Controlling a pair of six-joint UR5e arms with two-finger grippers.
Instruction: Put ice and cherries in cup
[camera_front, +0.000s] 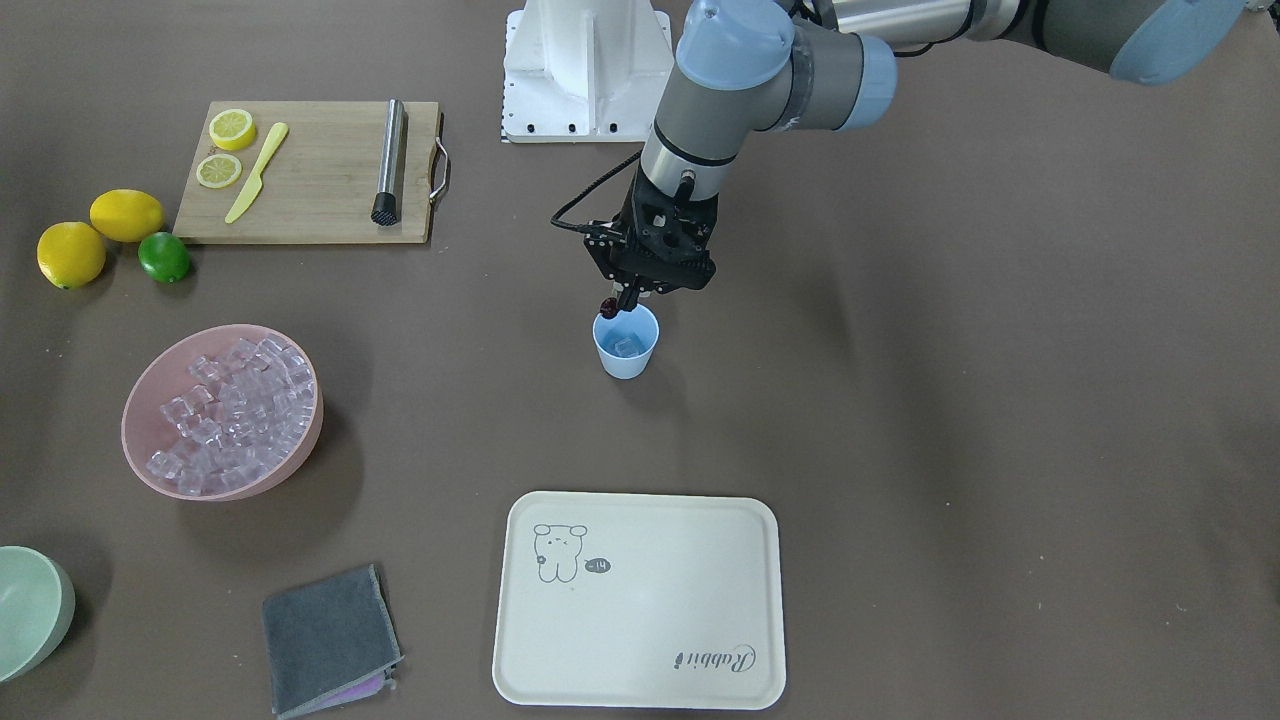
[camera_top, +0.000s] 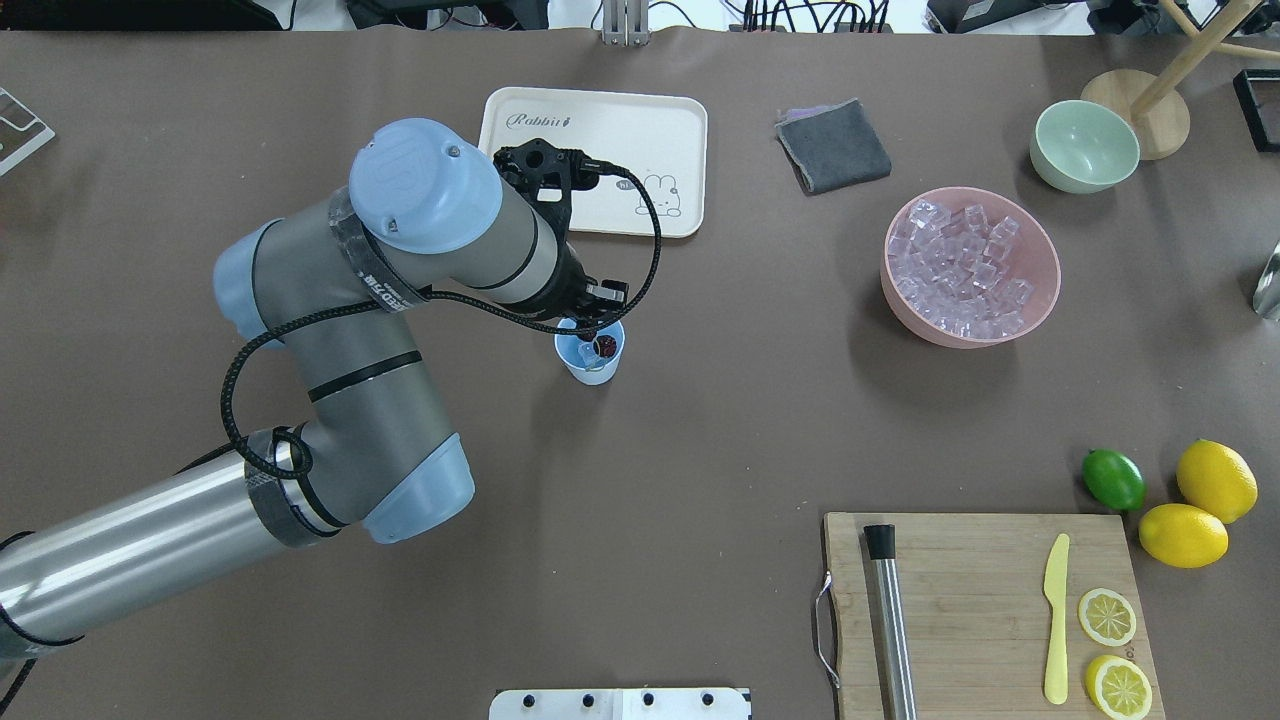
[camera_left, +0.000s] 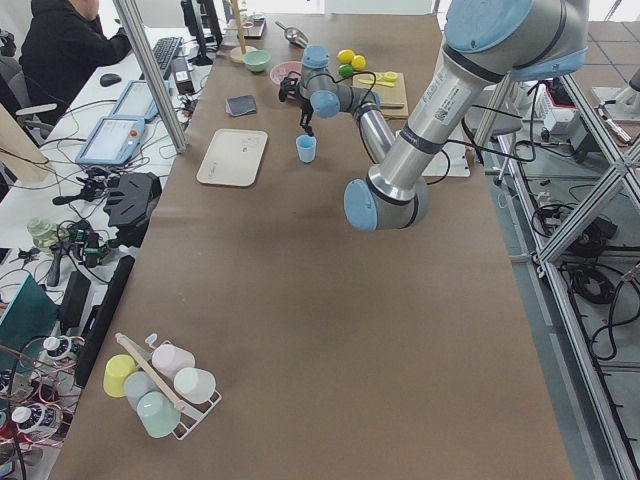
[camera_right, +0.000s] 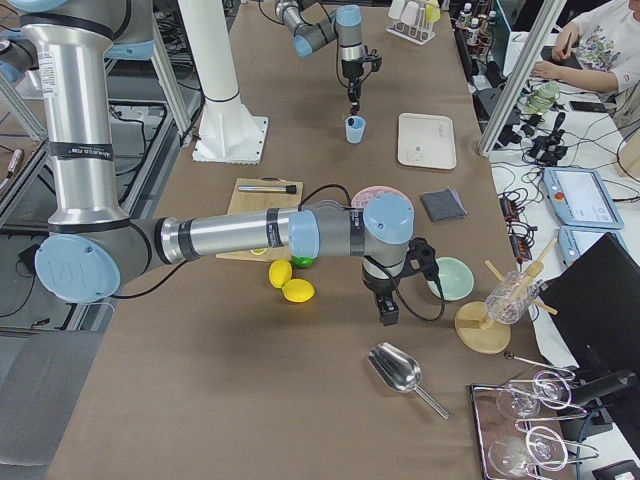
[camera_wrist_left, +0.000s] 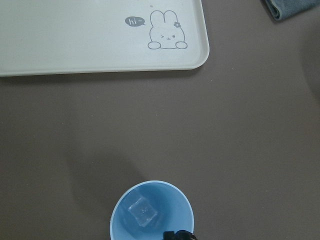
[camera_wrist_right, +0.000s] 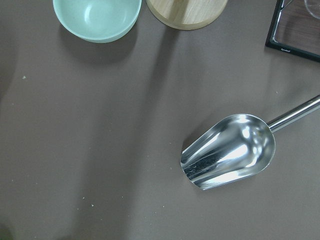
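Note:
The light-blue cup (camera_front: 626, 360) stands mid-table and holds one clear ice cube (camera_front: 627, 347). My left gripper (camera_front: 627, 300) hangs just above the cup's rim, shut on the dark cherries (camera_front: 607, 306), which dangle at the rim. In the overhead view the cherries (camera_top: 606, 346) sit over the cup (camera_top: 588, 368). The left wrist view looks down into the cup (camera_wrist_left: 172, 207) onto the ice cube (camera_wrist_left: 143, 211). More ice (camera_front: 235, 410) fills the pink bowl (camera_front: 290, 465). My right gripper (camera_right: 388, 312) hovers near the pale green bowl; I cannot tell if it is open or shut.
A cream tray (camera_front: 640, 640) lies in front of the cup. A grey cloth (camera_front: 330, 640) and the pale green bowl (camera_front: 30, 610) sit near the pink bowl. A cutting board (camera_front: 310, 200) carries lemon slices, a knife and a muddler. A metal scoop (camera_wrist_right: 230, 150) lies under the right wrist.

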